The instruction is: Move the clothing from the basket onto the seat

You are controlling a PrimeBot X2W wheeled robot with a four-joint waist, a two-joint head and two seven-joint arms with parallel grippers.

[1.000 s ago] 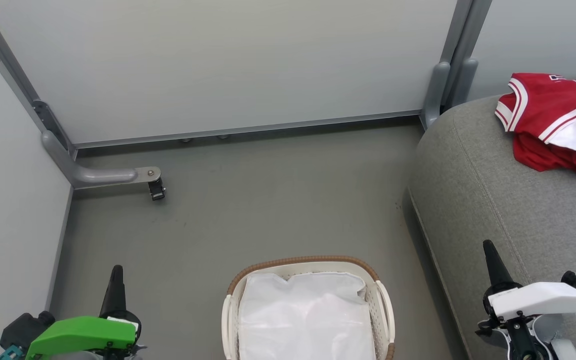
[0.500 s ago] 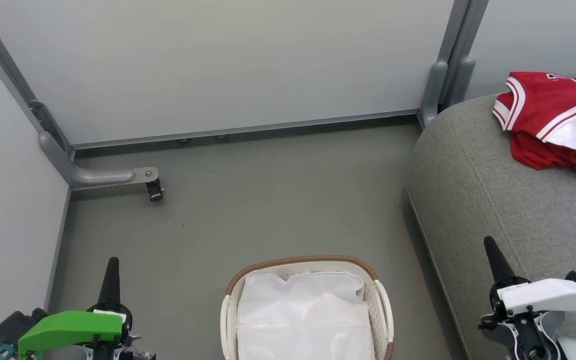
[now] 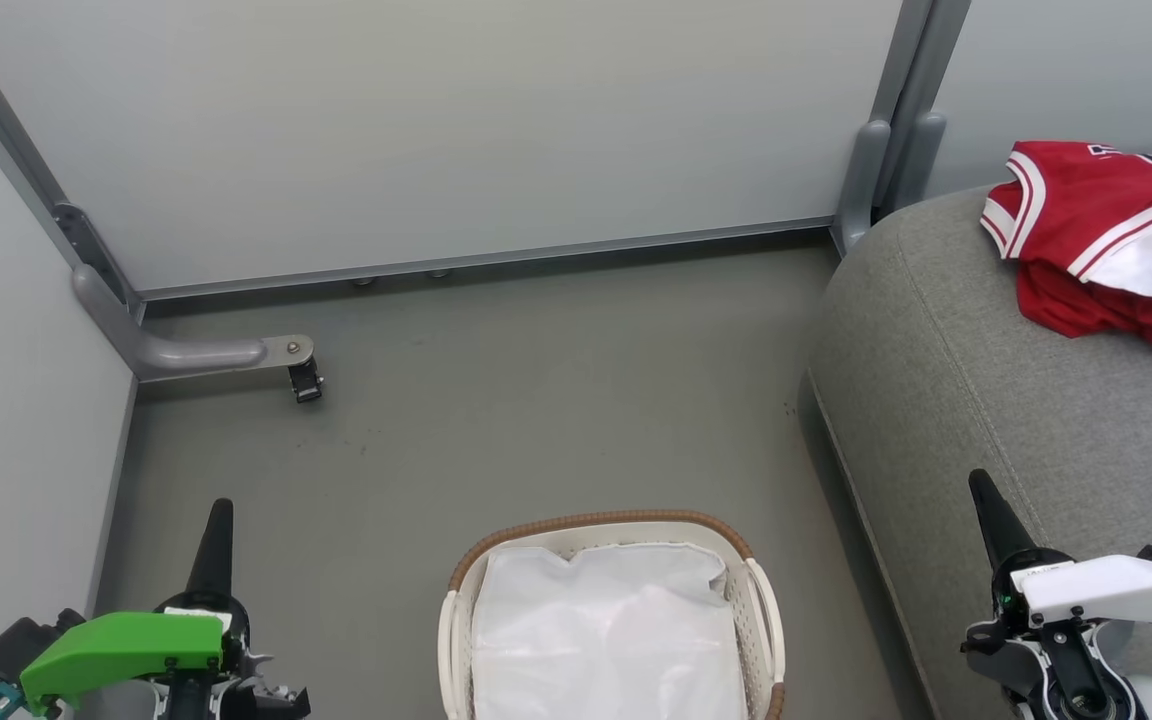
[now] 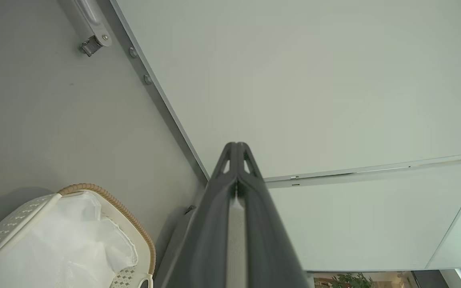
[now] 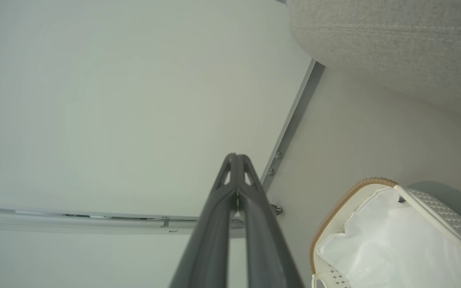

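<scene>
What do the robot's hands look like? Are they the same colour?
No. The left gripper wears a bright green cover, the right gripper a white one. Both end in long, dark, tapering jaws with triangular cut-outs near the tips.

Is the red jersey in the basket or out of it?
Out. The red jersey lies crumpled on the grey seat; the basket holds just its white liner.

The clothing is showing red with white stripes, the seat is looking grey, the basket is showing white with a brown woven rim.
</scene>
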